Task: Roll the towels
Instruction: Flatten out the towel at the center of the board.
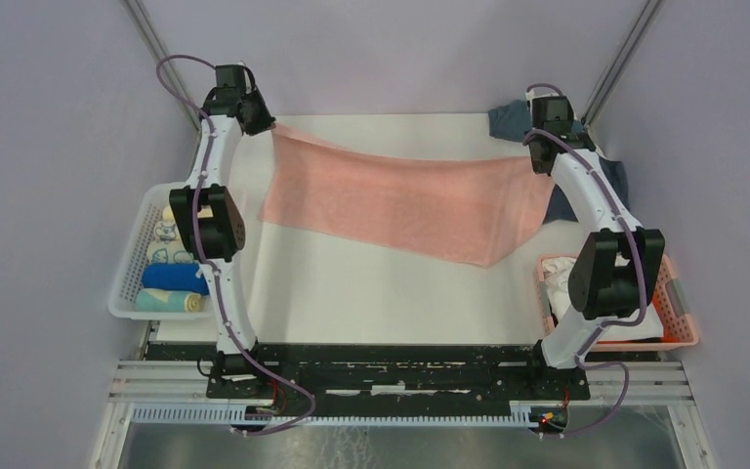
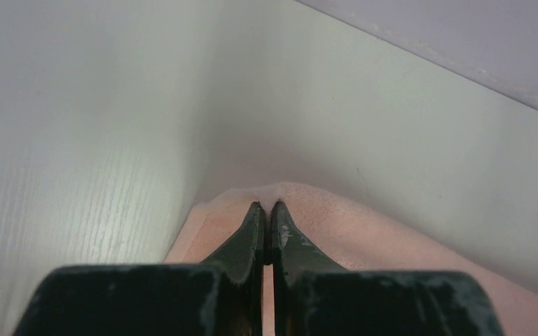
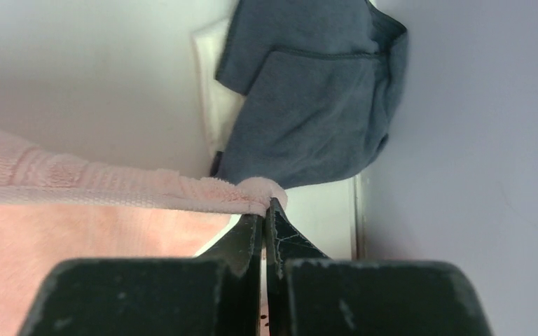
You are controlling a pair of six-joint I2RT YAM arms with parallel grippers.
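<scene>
Now the left claw (image 2: 266, 208) and right claw (image 3: 266, 204) each clamp a far-edge corner of the pink towel (image 1: 405, 200), stretched above the tabletop (image 1: 371, 288).

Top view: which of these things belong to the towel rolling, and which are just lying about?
In the job: pink towel, pinched at two corners by the left fingers and right fingers; slate-blue towel, waiting; rolled towels, done; white basket holding the rolls.
Lying about: pink basket.
</scene>
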